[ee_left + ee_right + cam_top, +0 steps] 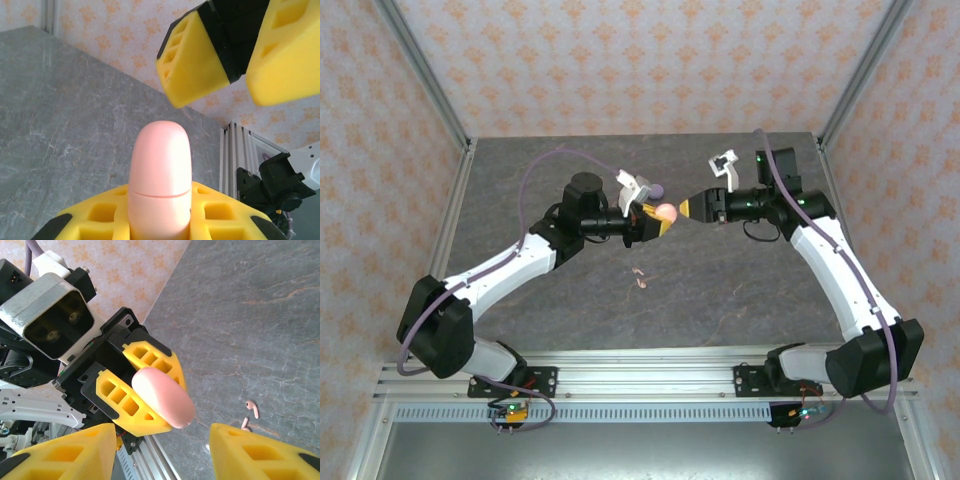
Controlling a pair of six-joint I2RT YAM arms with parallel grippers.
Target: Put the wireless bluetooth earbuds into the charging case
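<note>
Two pink earbuds lie loose on the worktop, on the near side of both claws and well apart from them. The left claw is clenched on the pink case, which is held up with its lid shut along the seam. The right claw is released, its fingers spread just right of the case.

pale pink case, pink earbuds, grey marbled table
</note>
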